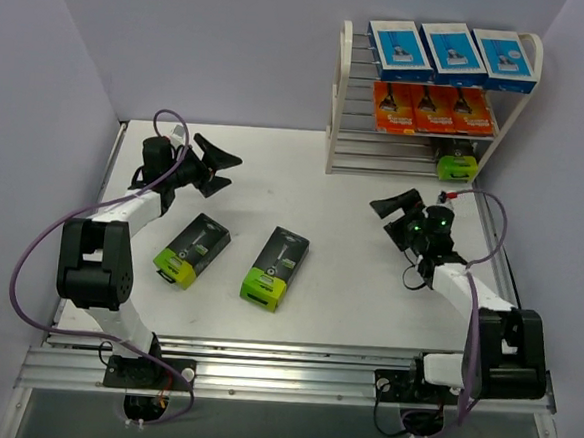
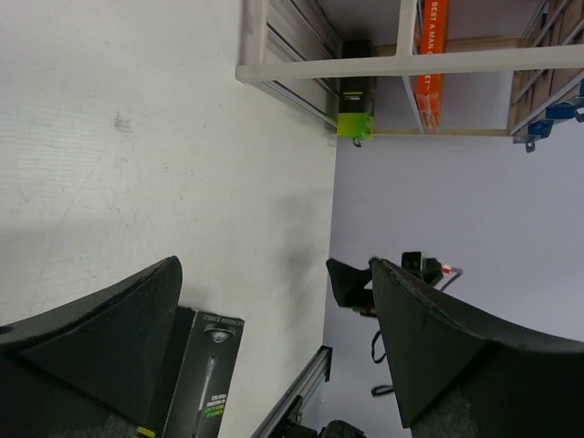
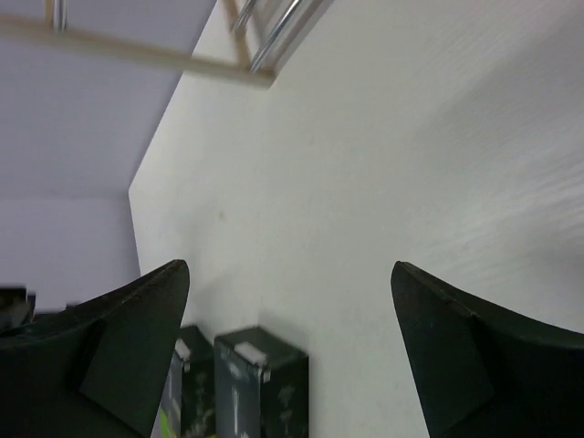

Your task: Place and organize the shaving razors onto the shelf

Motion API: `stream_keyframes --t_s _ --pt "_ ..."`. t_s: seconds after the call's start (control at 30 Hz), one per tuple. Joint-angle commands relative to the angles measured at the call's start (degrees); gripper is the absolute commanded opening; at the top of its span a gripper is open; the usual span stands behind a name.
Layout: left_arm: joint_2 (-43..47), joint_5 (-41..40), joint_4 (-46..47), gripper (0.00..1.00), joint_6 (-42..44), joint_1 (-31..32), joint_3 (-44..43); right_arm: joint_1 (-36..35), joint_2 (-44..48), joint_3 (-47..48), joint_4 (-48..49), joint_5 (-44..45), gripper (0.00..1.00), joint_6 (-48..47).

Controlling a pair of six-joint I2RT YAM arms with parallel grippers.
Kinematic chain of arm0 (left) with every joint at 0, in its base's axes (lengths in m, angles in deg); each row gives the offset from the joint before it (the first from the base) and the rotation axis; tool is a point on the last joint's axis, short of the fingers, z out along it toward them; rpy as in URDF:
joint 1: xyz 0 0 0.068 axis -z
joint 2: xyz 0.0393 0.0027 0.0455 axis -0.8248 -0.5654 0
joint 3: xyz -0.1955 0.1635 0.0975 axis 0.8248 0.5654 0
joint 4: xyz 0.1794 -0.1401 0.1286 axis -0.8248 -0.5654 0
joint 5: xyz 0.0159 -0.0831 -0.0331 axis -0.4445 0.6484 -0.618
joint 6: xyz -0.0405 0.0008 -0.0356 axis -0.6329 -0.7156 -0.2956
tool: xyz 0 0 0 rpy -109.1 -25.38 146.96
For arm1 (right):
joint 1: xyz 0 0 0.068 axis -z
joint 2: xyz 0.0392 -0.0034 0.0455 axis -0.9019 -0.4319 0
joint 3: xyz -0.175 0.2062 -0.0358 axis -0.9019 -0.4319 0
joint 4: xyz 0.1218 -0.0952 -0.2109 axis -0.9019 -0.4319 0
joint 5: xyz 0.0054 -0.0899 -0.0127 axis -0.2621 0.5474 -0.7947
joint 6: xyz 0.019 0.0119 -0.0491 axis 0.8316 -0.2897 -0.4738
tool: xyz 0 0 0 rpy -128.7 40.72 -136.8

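One black razor pack [image 1: 192,249] lies on the bench [image 1: 357,294] near the left jaws, a second black pack [image 1: 275,268] between both pairs. Beyond the right jaws the shelf [image 1: 339,92] holds blue packs [image 1: 454,52], orange packs [image 1: 432,109] and a third black pack [image 1: 457,166]. Both jaws gape, released, empty.

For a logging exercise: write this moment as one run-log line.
left gripper: open, empty | right gripper: open, empty | cream-white metal-rod shelf: three flat blue-and-white razor packs, three orange packs, one black lime-ended pack | table: two black lime-ended packs
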Motion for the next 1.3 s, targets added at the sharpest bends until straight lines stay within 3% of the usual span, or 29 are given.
stream_keyframes --t_s 0.0,0.27,0.43,0.57,0.9,1.27 --pt "1.4 -2.0 -5.4 0.94 5.9 0.1 -3.8 -9.5 7.4 -4.9 -2.4 3.1 0.87 -2.2" --pt "2.7 -3.9 -9.6 0.94 9.5 0.2 -5.4 -28.4 18.0 -6.8 -8.3 10.1 0.74 -2.9" --pt "2.0 -2.3 -7.2 0.94 7.5 0.1 -4.8 -36.0 12.8 -4.0 -7.0 10.4 0.61 -3.5" --pt "2.0 -3.1 -9.7 0.94 8.9 -0.2 -5.7 -41.8 6.2 -1.1 -4.6 10.7 0.59 -4.6" --pt "2.0 -1.6 -7.2 0.94 6.8 -0.6 -5.1 -44.7 -7.9 5.8 -3.6 13.4 0.56 -5.8" --pt "1.4 -0.1 -5.0 0.94 4.6 -1.4 -4.5 -41.2 -20.5 17.5 -5.5 11.5 0.54 -11.3"
